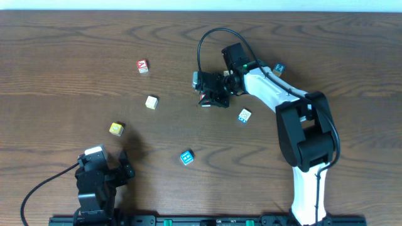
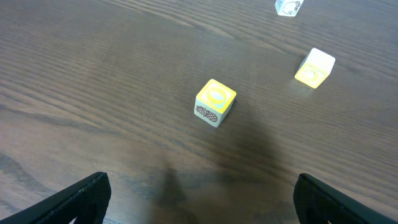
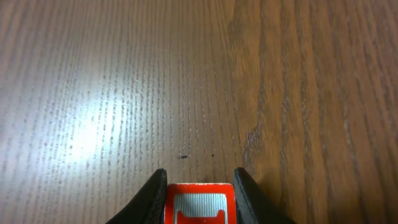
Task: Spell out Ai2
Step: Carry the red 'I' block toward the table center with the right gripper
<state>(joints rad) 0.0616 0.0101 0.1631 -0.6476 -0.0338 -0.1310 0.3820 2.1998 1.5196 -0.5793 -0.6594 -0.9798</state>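
My right gripper (image 1: 205, 95) is shut on a red-bordered letter block (image 3: 199, 204), low over the wood at the table's middle back; the block fills the gap between the fingers (image 3: 199, 186). A red "A" block (image 1: 142, 66) sits to the left of it. A cream block (image 1: 151, 102), a yellow block (image 1: 116, 129), a blue block (image 1: 186, 157), a white-and-blue block (image 1: 244, 115) and a dark blue block (image 1: 279, 68) lie scattered. My left gripper (image 1: 120, 168) is open and empty at the front left. The yellow block (image 2: 215, 102) lies ahead of its fingers (image 2: 199, 202).
The cream block (image 2: 314, 67) and a white-faced block (image 2: 288, 6) show farther off in the left wrist view. The right arm's black cable (image 1: 207, 37) loops above the gripper. A black rail (image 1: 207, 220) runs along the front edge.
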